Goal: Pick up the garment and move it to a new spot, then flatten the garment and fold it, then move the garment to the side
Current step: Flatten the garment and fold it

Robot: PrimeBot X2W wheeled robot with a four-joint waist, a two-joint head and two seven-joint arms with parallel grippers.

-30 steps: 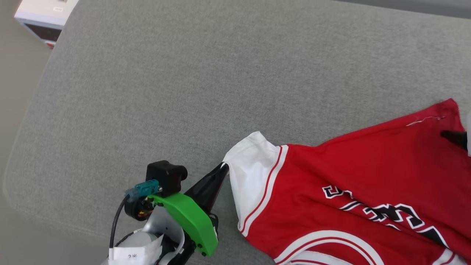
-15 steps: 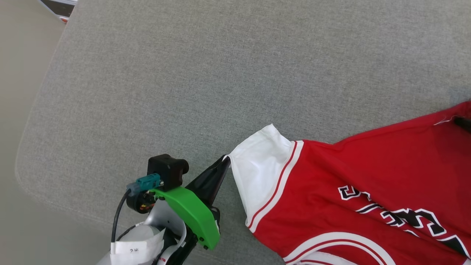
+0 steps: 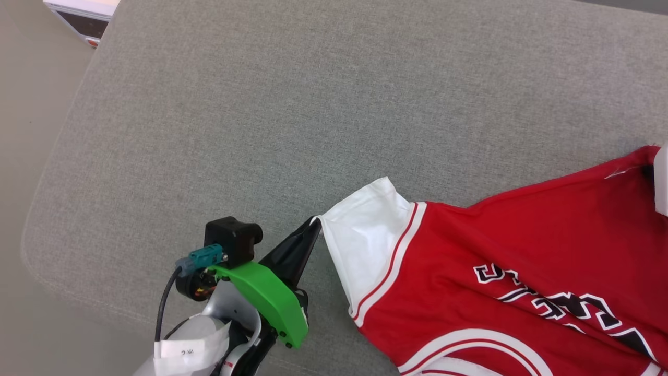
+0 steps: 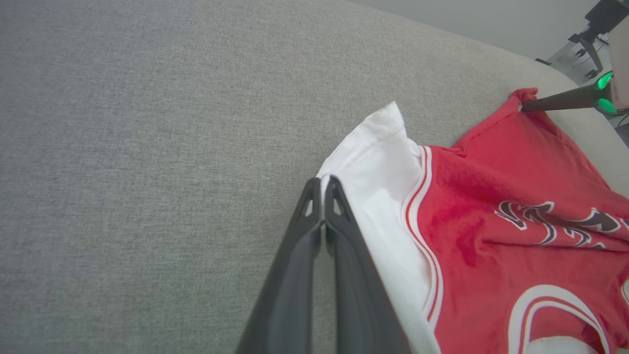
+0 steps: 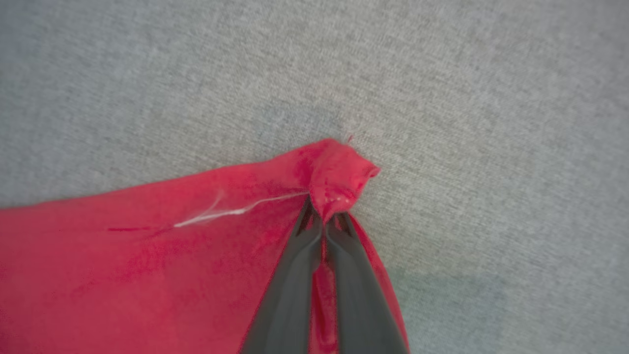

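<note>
A two-armed robot holds a red jersey (image 3: 496, 235) at opposite ends on a grey fabric cushion (image 3: 313, 104), in the view from its head camera. The jersey lies spread towards the lower right of that view, front up, its black white-edged lettering (image 3: 563, 303) readable only in part. One white short sleeve (image 3: 365, 230), edged with red-and-white stripes, points towards the middle of the cushion.

The left hand (image 3: 315, 222), below a green bracket (image 3: 266, 297) on the wrist, has its two dark fingers pressed together on the outer corner of that sleeve, where the cloth draws to a point. The left wrist camera shows the fingers (image 4: 307, 231) side by side with no gap and the sleeve's hem (image 4: 383, 162) starting right at their tips.

At the far end of the jersey (image 4: 491, 206), the right hand (image 5: 324, 216) is clamped on a red corner of the hem. That corner bunches into a small knot of cloth (image 5: 339, 169) just past its fingertips, with a loose white thread (image 5: 231, 211) trailing beside it. In the left wrist view the right hand (image 4: 523, 105) reaches that corner from the side, and the corner stands slightly raised off the cushion.

A white box (image 3: 83, 13) sits on the pale floor (image 3: 21, 156) beyond the cushion's rounded corner.
</note>
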